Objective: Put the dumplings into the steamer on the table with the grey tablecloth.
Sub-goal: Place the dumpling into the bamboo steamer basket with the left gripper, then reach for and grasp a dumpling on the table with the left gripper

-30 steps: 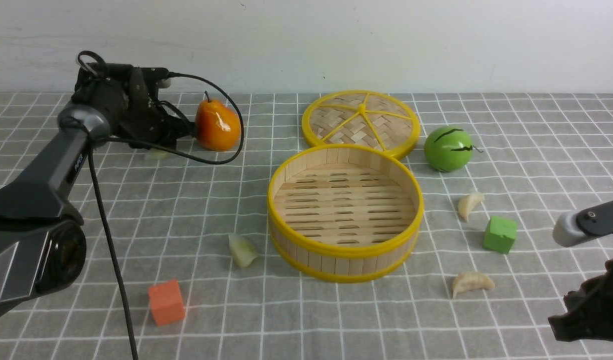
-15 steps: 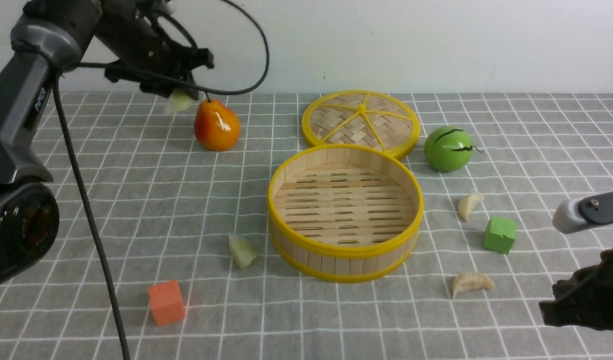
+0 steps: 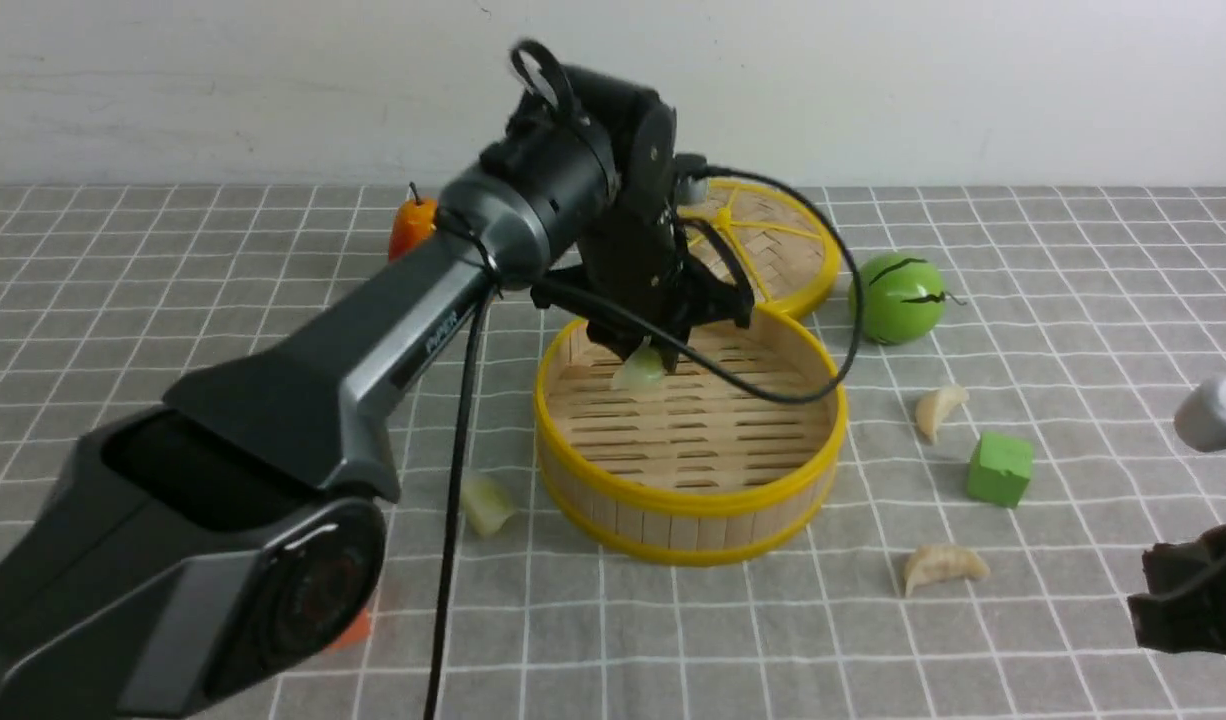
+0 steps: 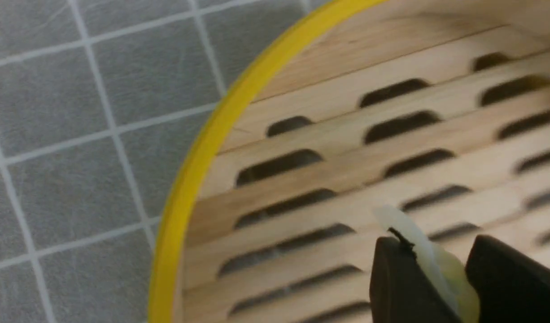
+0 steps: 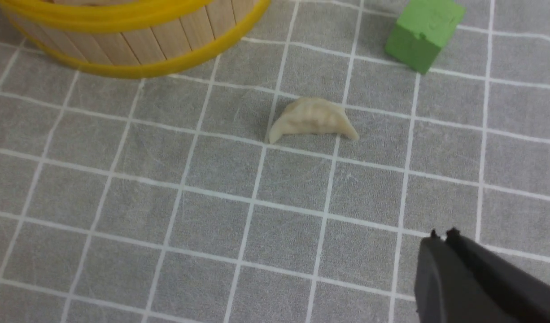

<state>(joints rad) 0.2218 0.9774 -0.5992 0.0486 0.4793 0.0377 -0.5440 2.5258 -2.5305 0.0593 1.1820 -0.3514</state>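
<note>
Background: pale wall across the far side, behind the table (image 3: 733,650) I am working over.
Tablecloth: grey fabric (image 3: 1073,300) with thin white lines forming squares.
Steamer: round bamboo basket (image 3: 688,515) at the middle of the table, slatted floor, two yellow bands; only the dumpling in my left gripper shows at its opening.
Lid: woven disc with yellow spokes (image 3: 773,250), just beyond the steamer on the far side, partly hidden by my left arm.
Left gripper: I have its fingers closed on a pale green dumpling (image 4: 436,264), held over the slatted floor; one tip of the dumpling sticks out past the fingers (image 4: 400,278).
Second green dumpling (image 3: 487,503): on the cloth, left of the steamer, partly behind the cable of my left arm (image 3: 363,370).
Cream dumplings: two on the cloth, right of the steamer; the farther one (image 3: 940,412) stands near the green cube (image 3: 1000,469), the nearer one (image 3: 943,567) lies closer to me.
Right gripper: I read it as shut, fingertips together (image 5: 445,237), nothing between them, at the near right over the cloth.
Green round object: dark-striped (image 3: 898,297), right of the lid.
Orange object: far left (image 3: 411,226), mostly hidden behind my left arm.
Orange block: near left (image 3: 353,632), largely covered by the same arm.
</note>
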